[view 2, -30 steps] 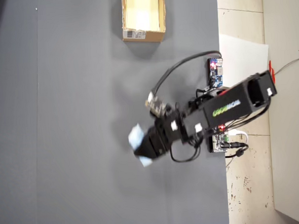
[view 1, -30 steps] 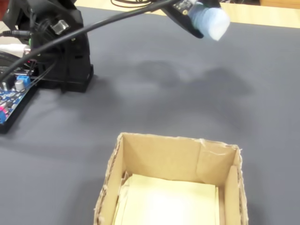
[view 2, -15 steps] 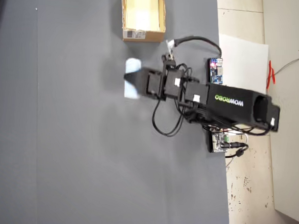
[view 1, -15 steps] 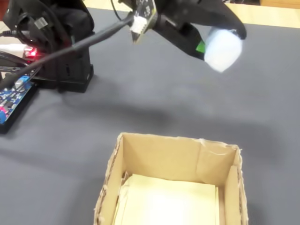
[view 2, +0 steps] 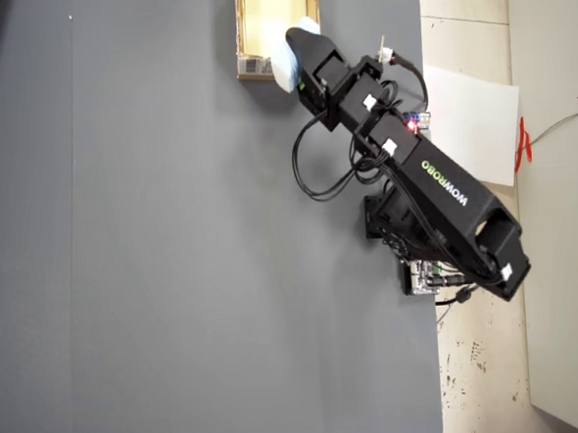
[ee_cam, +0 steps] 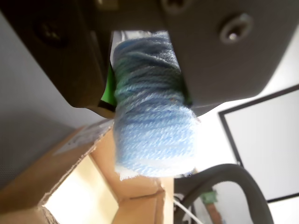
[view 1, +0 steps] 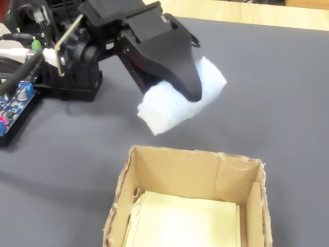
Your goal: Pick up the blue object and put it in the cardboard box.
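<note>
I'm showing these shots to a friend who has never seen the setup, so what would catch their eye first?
Most likely the pale blue object, clamped in the black tool and hanging in the air just beyond the far edge of the cardboard box in the fixed view. The overhead view shows the long black arm stretched diagonally across the dark grey table toward the box at the table's top edge.
</note>
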`<state>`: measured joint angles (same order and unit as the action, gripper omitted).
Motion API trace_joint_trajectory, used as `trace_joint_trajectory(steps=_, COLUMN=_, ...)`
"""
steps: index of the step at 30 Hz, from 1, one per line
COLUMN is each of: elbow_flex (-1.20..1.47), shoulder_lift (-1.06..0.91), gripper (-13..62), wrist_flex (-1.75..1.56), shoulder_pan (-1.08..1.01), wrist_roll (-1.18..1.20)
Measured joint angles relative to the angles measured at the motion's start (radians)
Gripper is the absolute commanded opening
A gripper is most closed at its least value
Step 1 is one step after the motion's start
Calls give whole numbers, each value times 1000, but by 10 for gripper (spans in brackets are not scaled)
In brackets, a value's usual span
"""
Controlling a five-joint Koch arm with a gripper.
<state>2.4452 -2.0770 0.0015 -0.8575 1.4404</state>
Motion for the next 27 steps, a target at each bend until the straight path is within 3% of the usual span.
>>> trace_joint_trajectory(steps=6, elbow_flex=-178, shoulder_lift=195, gripper=50, wrist_flex=0, shoulder_pan=-55, wrist_roll=-14)
trace_joint_trajectory(steps=13, elbow_flex=-247, shoulder_lift=264, gripper=58, wrist_flex=71, shoulder_pan=-87, wrist_roll=-14)
trace_joint_trajectory(steps=14, elbow_flex=-270, shoulder_lift=290, gripper=88, wrist_flex=135, shoulder_pan=-95, wrist_roll=-14)
trace_joint_trajectory(steps=16, elbow_flex=-364, shoulder_lift=324, gripper=279, wrist_flex=172, shoulder_pan=-100, wrist_roll=-15)
trace_joint_trajectory(steps=27, elbow_flex=-405, shoulder_lift=353, gripper=308, wrist_flex=287, shoulder_pan=-106, wrist_roll=8)
